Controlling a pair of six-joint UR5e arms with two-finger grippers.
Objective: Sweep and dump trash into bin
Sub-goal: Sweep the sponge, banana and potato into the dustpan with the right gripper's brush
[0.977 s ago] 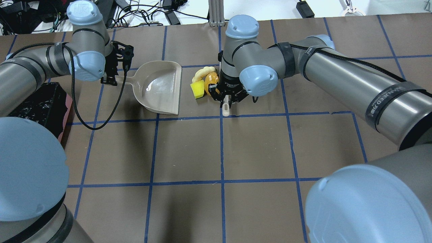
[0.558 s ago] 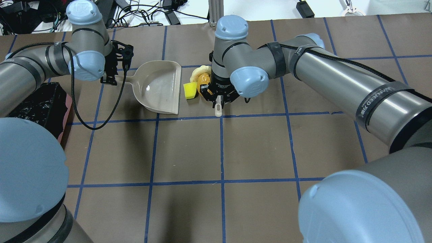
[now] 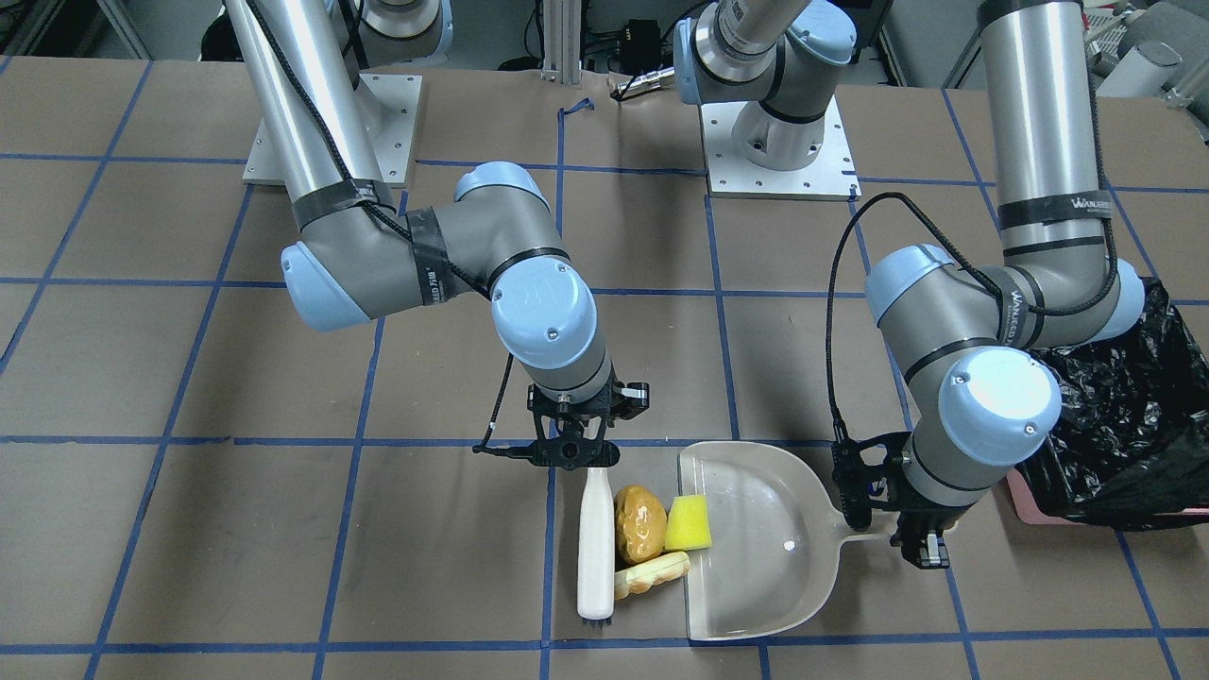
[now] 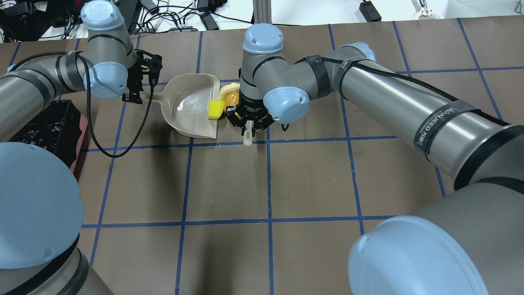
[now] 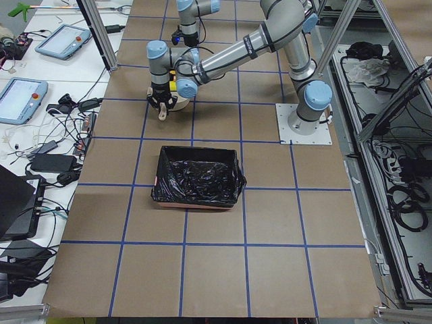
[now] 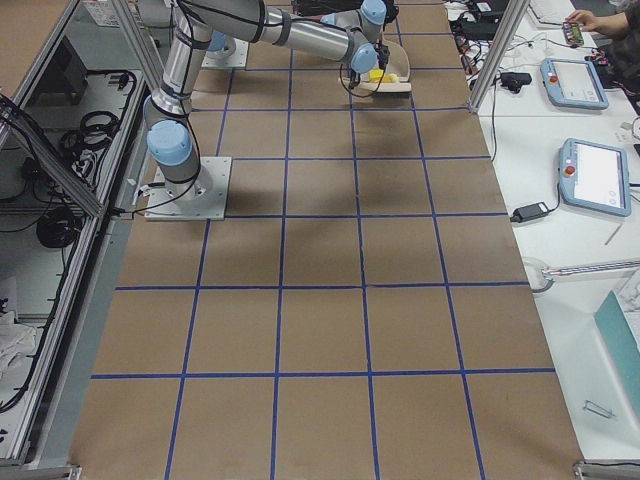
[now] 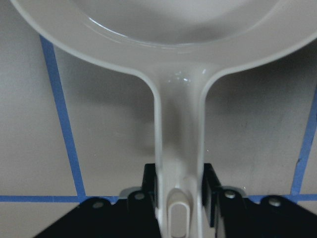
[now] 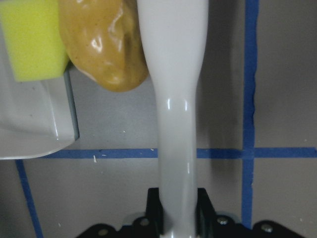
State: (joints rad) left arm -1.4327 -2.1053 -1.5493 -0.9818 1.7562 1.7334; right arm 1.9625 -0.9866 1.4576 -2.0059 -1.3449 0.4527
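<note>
While on dustpan (image 3: 756,557) lip, yellow wedge (image 3: 688,524).

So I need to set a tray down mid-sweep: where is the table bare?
Bare: the middle squares between the arms, on the robot's side of dustpan and brush; also the squares beyond the brush, away from the dustpan. Crowded: the dustpan's mouth, where wedge, potato lump and croissant bunch, and between its handle and the bin.

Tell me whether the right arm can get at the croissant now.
Probably yes: the right gripper holds the brush, which lies right beside the croissant, nothing between them, with the dustpan mouth open just past it.
</note>
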